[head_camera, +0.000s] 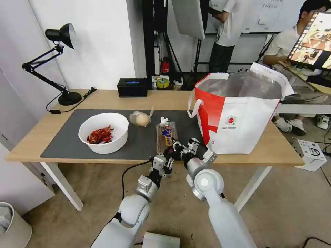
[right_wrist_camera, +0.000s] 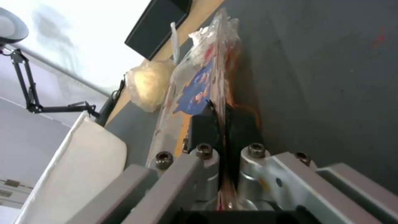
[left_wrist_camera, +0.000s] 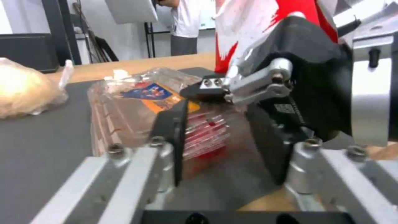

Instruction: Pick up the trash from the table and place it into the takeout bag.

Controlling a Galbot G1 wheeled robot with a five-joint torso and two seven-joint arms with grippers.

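Clear clamshell tray (right_wrist_camera: 199, 84) clamped by right pincer (right_wrist_camera: 224, 124)

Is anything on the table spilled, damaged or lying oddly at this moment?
Nothing spilled. The clamshell tray looks squashed: the right gripper is shut on its near edge. The takeout bag stands upright and open.

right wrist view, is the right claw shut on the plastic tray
Yes, the right claw has its two black fingers pressed together on the edge of the clear plastic tray, with the thin plastic running between them.
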